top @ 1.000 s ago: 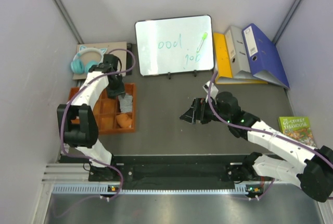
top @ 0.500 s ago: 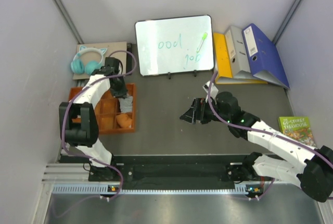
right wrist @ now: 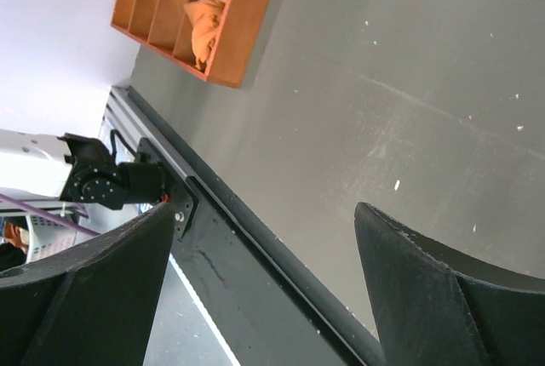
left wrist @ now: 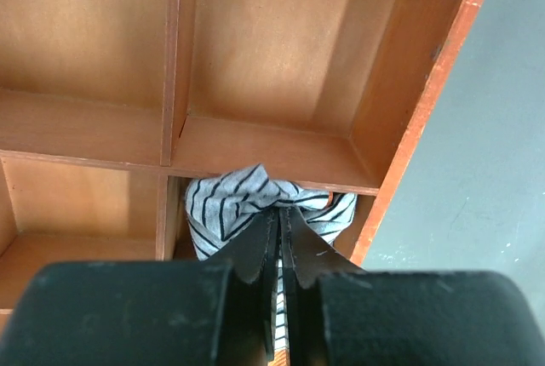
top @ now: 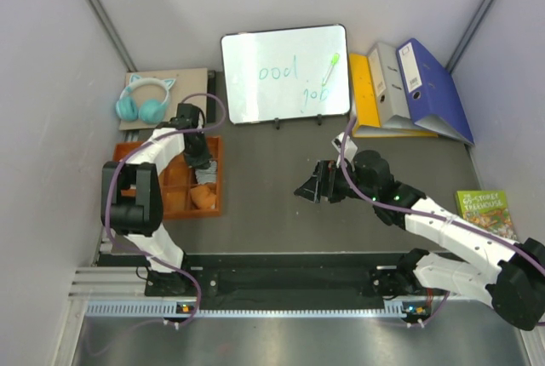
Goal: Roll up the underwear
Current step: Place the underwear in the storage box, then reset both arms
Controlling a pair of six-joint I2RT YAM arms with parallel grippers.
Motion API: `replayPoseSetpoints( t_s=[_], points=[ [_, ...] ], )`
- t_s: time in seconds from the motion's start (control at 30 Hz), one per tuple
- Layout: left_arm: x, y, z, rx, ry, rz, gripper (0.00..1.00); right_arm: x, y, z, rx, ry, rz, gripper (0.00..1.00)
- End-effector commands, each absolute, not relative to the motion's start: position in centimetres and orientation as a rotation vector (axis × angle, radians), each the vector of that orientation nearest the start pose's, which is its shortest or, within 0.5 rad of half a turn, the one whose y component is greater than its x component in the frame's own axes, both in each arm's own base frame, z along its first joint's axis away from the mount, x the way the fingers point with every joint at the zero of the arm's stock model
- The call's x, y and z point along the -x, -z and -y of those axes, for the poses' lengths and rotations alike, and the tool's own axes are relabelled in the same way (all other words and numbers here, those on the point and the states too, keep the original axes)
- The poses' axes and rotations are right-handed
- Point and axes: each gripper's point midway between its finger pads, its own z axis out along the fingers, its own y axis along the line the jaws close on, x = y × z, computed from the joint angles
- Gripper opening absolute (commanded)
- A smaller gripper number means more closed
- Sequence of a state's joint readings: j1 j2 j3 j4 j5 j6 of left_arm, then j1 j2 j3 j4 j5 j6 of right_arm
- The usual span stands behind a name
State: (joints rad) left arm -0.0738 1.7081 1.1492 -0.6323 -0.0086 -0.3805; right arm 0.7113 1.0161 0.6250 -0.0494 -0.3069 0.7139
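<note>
Rust-orange briefs (top: 203,197) bunched in the tray's (left wrist: 409,119) near compartment; just beyond, striped boxer shorts (left wrist: 221,204) pinched tight in the left gripper (left wrist: 281,213), in the next. Seat them below the dividers (left wrist: 174,85) before opening, then rise straight to avoid dragging cloth. Right gripper (right wrist: 255,238) spread wide, empty.

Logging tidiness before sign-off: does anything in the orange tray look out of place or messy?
The striped boxer shorts are bunched, not rolled, in one tray compartment, pinched by the left tool; the orange briefs sit crumpled in the next.
</note>
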Motion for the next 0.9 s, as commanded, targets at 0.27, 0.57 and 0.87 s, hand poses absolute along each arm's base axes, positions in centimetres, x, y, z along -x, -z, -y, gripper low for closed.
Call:
replayPoseSetpoints(
  t_s=[0.27, 0.57, 0.87],
  points=[
    [-34.7, -4.9, 2.5, 0.459, 0.021, -2.736, 0.49, -20.9, -17.1, -25.7, 0.202, -1.026, -2.175, 0.86],
    [-36.0, -18.5, 4.2, 0.266, 0.074, -2.362, 0.99, -22.7, -16.5, -21.5, 0.171, -0.715, -2.210, 0.87],
    [-30.8, -24.8, 6.3, 0.134, 0.316, -1.983, 0.99, -22.9, -19.2, -14.8, 0.003, -0.441, -2.088, 0.87]
  ],
)
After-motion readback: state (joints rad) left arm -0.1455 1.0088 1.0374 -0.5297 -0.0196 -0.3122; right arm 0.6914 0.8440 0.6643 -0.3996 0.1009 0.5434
